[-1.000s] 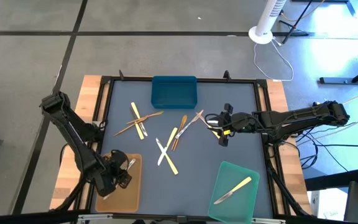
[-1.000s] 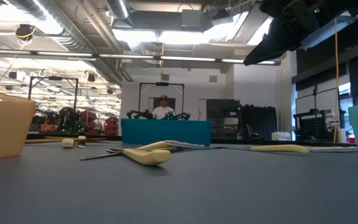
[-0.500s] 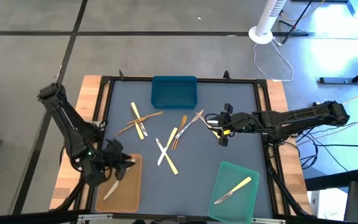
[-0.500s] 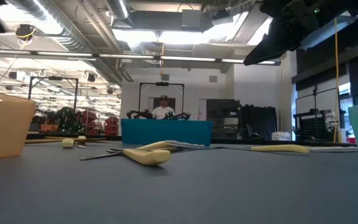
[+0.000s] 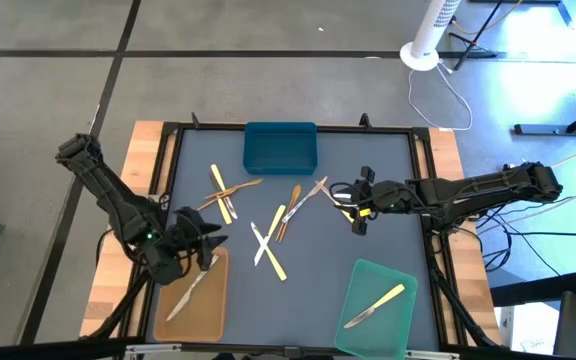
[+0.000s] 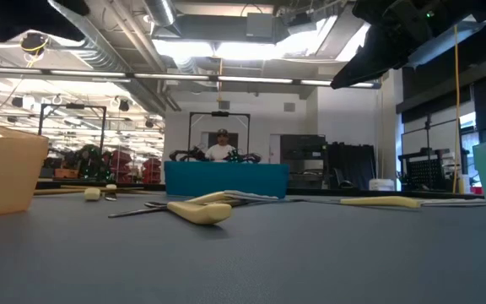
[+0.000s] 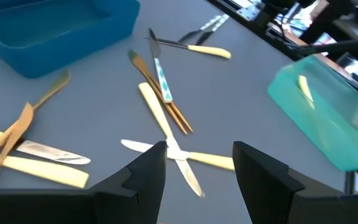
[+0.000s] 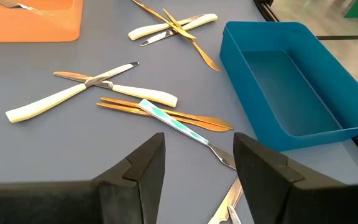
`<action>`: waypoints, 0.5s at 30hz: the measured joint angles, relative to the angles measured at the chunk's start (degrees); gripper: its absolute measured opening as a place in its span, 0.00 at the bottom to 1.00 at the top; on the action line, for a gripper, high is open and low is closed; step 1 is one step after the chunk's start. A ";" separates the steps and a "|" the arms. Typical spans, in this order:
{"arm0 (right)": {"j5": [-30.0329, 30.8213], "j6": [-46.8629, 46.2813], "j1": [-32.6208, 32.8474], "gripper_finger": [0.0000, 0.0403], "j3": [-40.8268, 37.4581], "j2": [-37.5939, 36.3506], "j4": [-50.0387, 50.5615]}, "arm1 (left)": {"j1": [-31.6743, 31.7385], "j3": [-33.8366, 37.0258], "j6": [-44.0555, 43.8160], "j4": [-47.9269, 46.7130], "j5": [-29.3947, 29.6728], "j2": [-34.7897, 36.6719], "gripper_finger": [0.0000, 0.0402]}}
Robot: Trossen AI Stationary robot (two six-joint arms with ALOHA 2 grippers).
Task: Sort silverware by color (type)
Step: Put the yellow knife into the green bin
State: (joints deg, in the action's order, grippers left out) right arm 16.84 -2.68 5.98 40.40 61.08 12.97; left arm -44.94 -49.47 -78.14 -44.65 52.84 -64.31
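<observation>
The silverware lies loose in the middle of the grey mat: two crossed pale-yellow-handled pieces, brown pieces, a crossed pair farther left. One silvery knife rests flat in the tan tray. A pale-yellow-handled knife lies in the green tray. My left gripper hovers open over the tan tray's far edge, pointing at the pile. My right gripper hangs open at the pile's right side, above a teal-handled fork.
A blue tray stands at the far middle of the mat, with nothing visible in it. Black rails frame the mat, with wooden strips outside. A person shows in the room far behind the table.
My left gripper has risen from inside the tan tray and swung toward the table's middle, rolling its wrist as it went. The silvery knife it had covered now shows lying in the tray. My right arm has kept still.
</observation>
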 joint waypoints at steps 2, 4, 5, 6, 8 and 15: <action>0.01 -0.02 0.00 0.45 0.00 0.00 0.00 | 1.93 0.00 1.62 1.02 -0.07 0.00 0.44; 0.02 -0.01 0.00 0.45 0.00 -0.01 0.00 | 3.89 0.00 3.97 2.59 -0.07 -0.02 0.44; 0.00 -0.02 0.00 0.45 0.00 -0.02 0.00 | 5.03 0.00 5.30 3.61 -0.10 0.00 0.44; 0.00 -0.02 0.00 0.45 0.00 0.00 0.00 | 6.10 0.00 6.53 4.79 -0.26 0.00 0.44; 0.01 -0.01 0.00 0.45 0.00 0.00 0.00 | 8.56 0.00 9.15 7.20 -1.39 -0.01 0.44; 0.00 -0.02 0.00 0.45 0.00 0.00 0.00 | 18.01 0.00 16.88 17.51 -6.93 -0.02 0.44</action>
State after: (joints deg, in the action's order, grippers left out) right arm 16.84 -2.70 5.98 40.40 61.08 12.97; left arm -26.93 -49.47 -61.26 -27.15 45.91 -64.33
